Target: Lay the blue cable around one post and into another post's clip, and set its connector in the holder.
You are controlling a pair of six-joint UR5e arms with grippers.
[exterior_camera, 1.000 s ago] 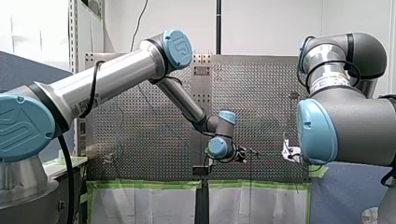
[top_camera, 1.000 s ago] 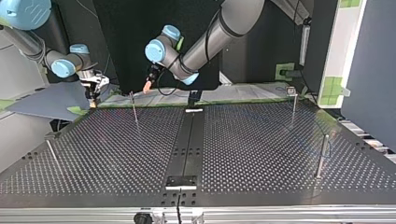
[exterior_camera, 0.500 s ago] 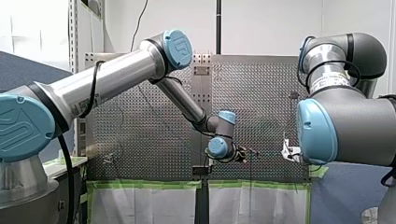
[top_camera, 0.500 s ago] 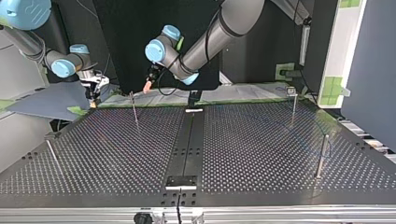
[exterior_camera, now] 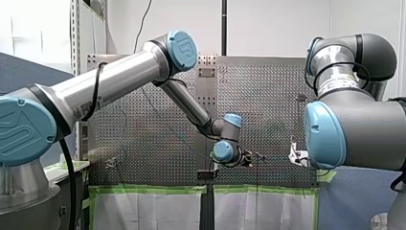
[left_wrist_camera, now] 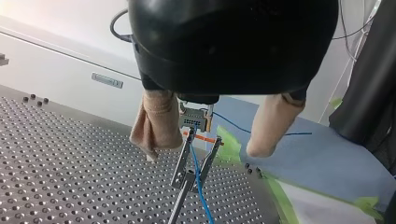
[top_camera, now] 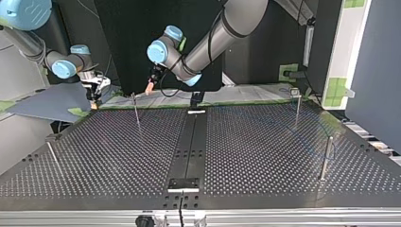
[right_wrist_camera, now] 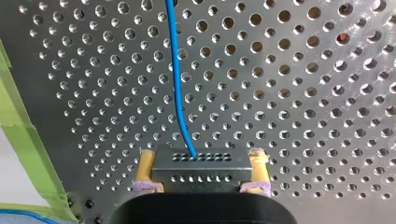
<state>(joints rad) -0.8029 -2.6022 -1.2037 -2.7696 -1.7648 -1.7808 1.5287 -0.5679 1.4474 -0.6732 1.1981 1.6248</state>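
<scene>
Left end effector (left_wrist_camera: pixel 201 154): fingers spread, empty — clip (left_wrist_camera: pixel 179 168) just ahead between them.
Right end effector (right_wrist_camera: pixel 201 158): clamped on connector (right_wrist_camera: pixel 201 170) — tension blue cable (right_wrist_camera: pixel 175 70) gently.

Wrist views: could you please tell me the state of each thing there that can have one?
left gripper: open, nothing between its beige pads.
right gripper: shut on the connector.
connector: clamped between yellow pads.
blue cable: plugged into the connector, running between the prongs of the clip.
clip: holds the blue cable.
</scene>
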